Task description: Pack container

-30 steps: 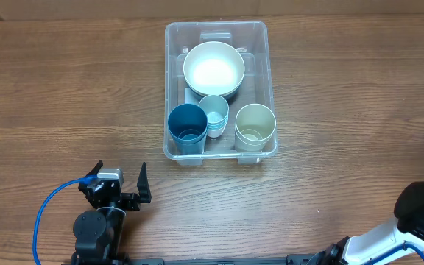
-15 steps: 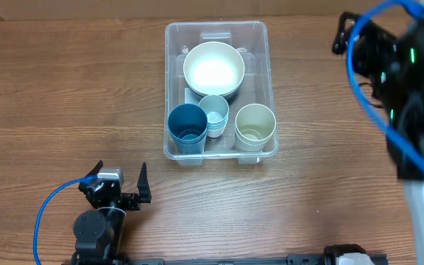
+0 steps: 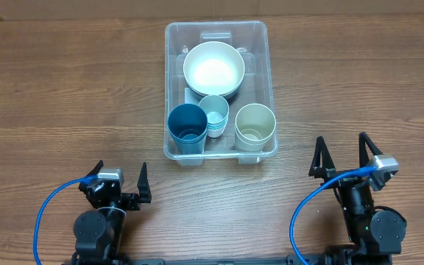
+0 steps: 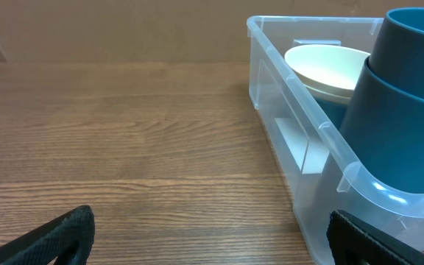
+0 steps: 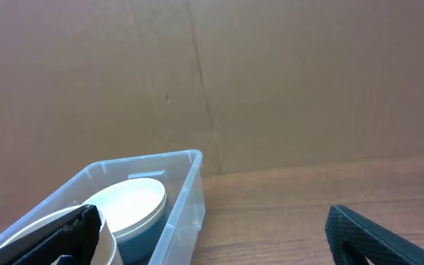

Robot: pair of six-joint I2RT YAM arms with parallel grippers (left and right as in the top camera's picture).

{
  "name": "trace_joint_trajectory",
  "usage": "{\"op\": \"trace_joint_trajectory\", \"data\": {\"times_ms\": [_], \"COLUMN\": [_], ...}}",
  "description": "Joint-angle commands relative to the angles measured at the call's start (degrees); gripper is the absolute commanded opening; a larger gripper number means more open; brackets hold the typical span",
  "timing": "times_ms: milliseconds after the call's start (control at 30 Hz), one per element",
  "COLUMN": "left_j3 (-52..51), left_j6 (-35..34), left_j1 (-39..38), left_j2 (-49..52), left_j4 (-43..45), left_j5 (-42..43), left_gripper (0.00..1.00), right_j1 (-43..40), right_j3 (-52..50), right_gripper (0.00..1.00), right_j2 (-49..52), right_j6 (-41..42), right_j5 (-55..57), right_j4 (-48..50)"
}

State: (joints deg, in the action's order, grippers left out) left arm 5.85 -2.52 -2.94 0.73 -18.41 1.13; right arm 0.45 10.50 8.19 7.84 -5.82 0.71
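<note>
We find the large clear plastic rectangular container [image 3: 269, 88] mid-table [image 3: 65, 88], well ahead of both arms, holding a round cream bowl [image 3: 213, 68] and stacked cups [image 3: 187, 124]. Left gripper [image 3: 121, 178] and right gripper [image 3: 341, 156] are spread wide, empty. We judge it light, slick, flexing; pinch the rolled rim.

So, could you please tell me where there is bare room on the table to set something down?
The table is bare left and right of the container, and between its near wall and the left gripper and right gripper. Inside is crowded: cream bowl at the far end, cups along the near wall.
</note>
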Motion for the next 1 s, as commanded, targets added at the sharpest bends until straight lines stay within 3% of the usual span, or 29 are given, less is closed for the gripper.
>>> {"op": "trace_joint_trajectory", "data": {"times_ms": [0,233,333,967], "left_j3": [-0.3,-0.3,-0.3,-0.3], "left_j6": [1.1,1.1,1.1,1.1], "left_j1": [0.3,0.3,0.3,0.3], "left_j2": [-0.5,-0.5,-0.5,-0.5], "left_j4": [0.2,0.2,0.2,0.2], "left_j5": [0.8,0.8,0.8,0.8], "left_gripper": [1.0,1.0,1.0,1.0], "right_j1": [-0.1,-0.1,-0.1,-0.1], "right_j3": [-4.3,-10.1,-10.1,-10.0], "right_gripper": [1.0,1.0,1.0,1.0], "right_j2": [-4.8,-8.0,-8.0,-8.0], "right_j6": [-1.9,1.6,2.2,1.1], "right_j5": [-1.9,-3.2,-2.5,-1.3], "right_j4": [0.2,-0.5,-4.8,-4.9]}}
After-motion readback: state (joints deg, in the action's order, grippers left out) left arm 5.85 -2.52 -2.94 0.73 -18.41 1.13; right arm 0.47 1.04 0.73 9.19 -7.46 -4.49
